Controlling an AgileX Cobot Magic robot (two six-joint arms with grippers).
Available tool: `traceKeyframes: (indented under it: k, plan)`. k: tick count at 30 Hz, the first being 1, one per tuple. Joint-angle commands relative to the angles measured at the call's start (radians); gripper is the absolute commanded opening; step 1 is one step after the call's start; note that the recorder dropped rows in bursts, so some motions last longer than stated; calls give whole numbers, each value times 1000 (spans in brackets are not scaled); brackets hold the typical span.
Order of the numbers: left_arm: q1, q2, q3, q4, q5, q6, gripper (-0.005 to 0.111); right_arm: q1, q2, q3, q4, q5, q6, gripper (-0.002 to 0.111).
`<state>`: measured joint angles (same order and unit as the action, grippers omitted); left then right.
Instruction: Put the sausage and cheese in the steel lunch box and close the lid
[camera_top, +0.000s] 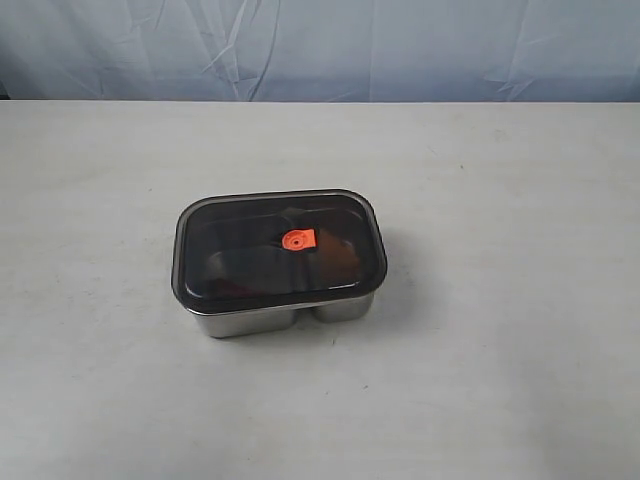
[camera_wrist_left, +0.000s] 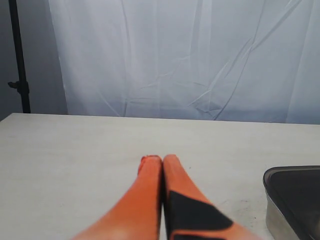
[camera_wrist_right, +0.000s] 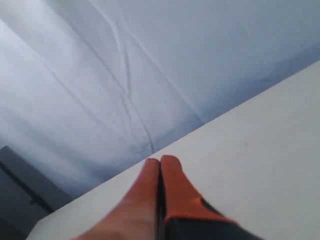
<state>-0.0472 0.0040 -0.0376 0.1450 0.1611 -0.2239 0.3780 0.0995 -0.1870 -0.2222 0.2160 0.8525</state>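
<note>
Exterior view: the steel lunch box (camera_top: 255, 320) stands alone near the middle of the tabletop (camera_top: 520, 380), a touch toward 9 o'clock. The smoky lid (camera_top: 240, 265) lies level across its rim, and the orange valve (camera_top: 298, 240) sits at the lid's centre. I judge the lid seated, since the rim looks even on every side I can see. Through the dark plastic I make out only dim warm patches at about 3 and 7 o'clock from the valve. I cannot say for certain which is the sausage and which the cheese.

Neither arm shows in this view. My left gripper (camera_wrist_left: 162, 159) is pressed together on nothing, with a corner of the box near it. My right gripper (camera_wrist_right: 160, 161) is likewise pressed together and empty, over bare tabletop. The right is still moving; I read the left as parked clear because the job looks finished.
</note>
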Motion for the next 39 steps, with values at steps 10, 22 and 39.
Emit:
traceKeyframes:
  k: [10,22,39]
  plan:
    - [5,-4,2,-10,-3,-2,0,-150,-99,142,15,99,-102,0]
    - [5,-4,2,-10,-3,-2,0,-150,-99,147,15,123,-102,0]
    - [5,-4,2,-10,-3,-2,0,-150,-99,147,15,135,-100,0]
